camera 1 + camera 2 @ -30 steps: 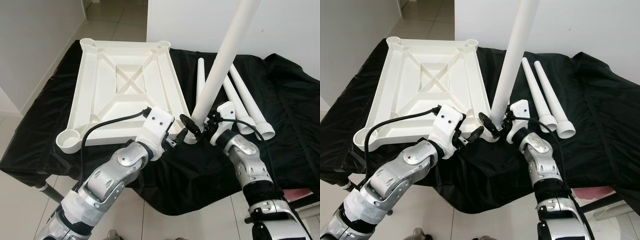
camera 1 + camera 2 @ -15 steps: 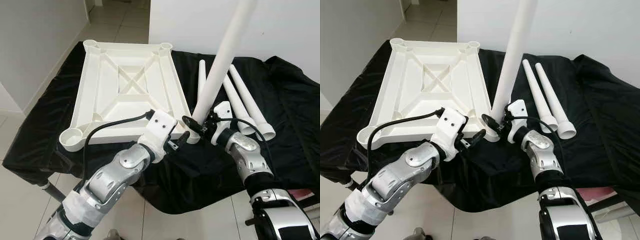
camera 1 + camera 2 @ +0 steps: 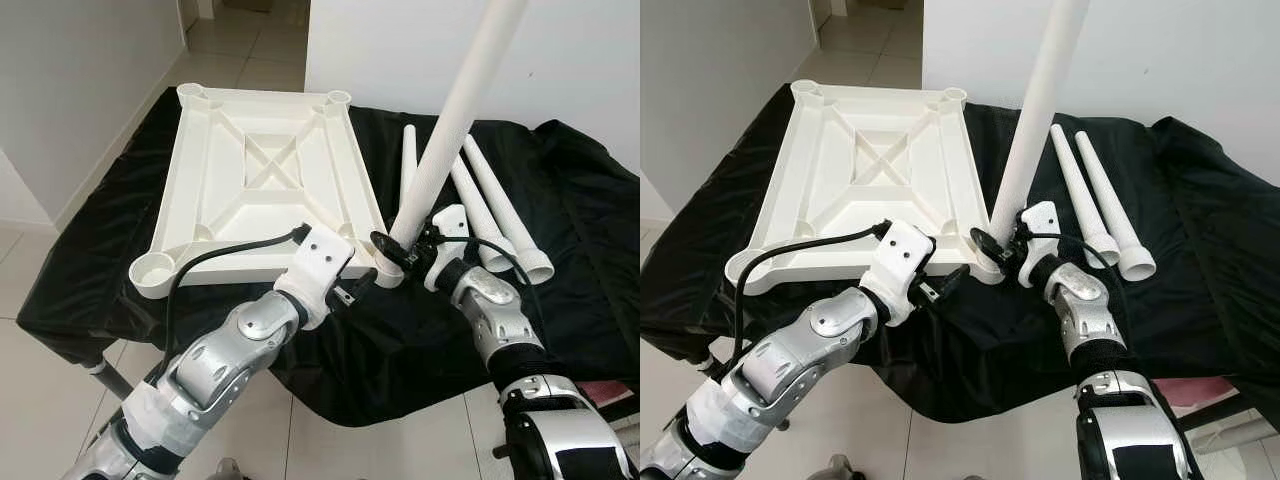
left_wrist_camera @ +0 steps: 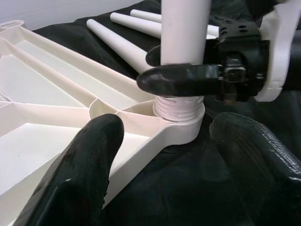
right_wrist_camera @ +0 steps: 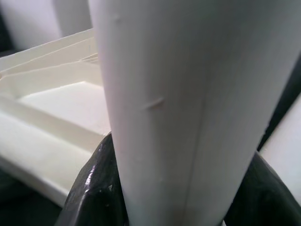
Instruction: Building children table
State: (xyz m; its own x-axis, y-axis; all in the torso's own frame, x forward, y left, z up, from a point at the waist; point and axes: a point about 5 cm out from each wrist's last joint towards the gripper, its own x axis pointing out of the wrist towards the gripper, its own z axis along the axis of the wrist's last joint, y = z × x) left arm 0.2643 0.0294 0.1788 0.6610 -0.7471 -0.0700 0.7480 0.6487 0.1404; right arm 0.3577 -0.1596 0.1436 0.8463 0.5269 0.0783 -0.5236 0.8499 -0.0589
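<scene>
A black cloth (image 3: 420, 330) covers the tabletop. The inverted white table top (image 3: 265, 190) lies on it. The right gripper (image 3: 393, 250) jaws clamp the upright leg (image 3: 450, 130) in the near corner socket (image 4: 181, 123). The left gripper (image 3: 352, 292) jaws stand apart beside that socket.
</scene>
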